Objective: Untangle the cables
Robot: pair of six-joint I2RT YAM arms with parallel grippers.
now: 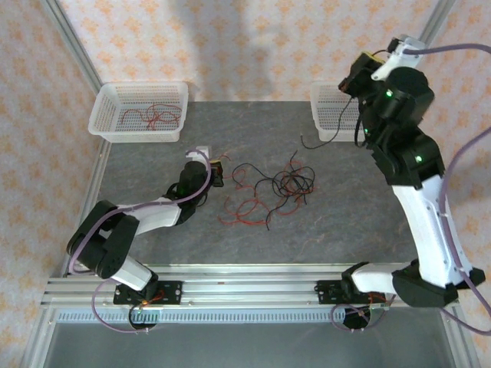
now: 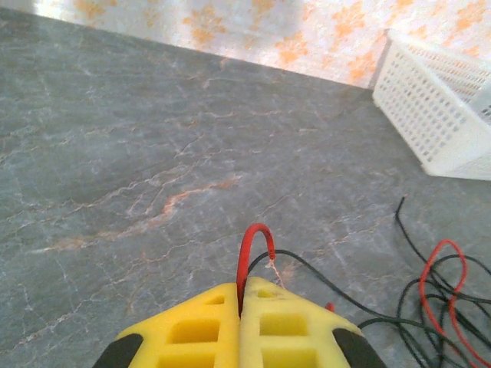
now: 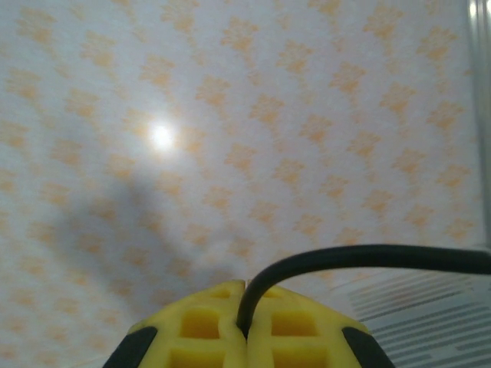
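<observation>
A: What's in the baskets?
B: The far-left basket (image 1: 107, 115) holds red cables (image 1: 153, 117); the far-right basket (image 1: 326, 115) is unclear.
A: And the grippers?
B: The left gripper (image 2: 241, 290) is clamped on a red cable (image 2: 247, 245), the right gripper (image 3: 245, 291) on a black cable (image 3: 345, 259). The tangle (image 1: 268, 188) lies mid-table.

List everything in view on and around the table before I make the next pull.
cable tangle: several strands, exact count unclear, red and black, middle of the table
held red cable: one, red, looping up out of the left fingers
held black cable: one, black, pinched in the right fingers, trailing down by the right basket
sorted cables: a few, red, inside the left basket
left basket: one, white, far left corner
right basket: one, white, far right, partly behind the right arm
table: one, grey marbled
backdrop: orange-patterned, behind the table
left fingers: two, yellow, shut, low at the tangle's left edge
right fingers: two, yellow, shut, raised above the right basket
</observation>
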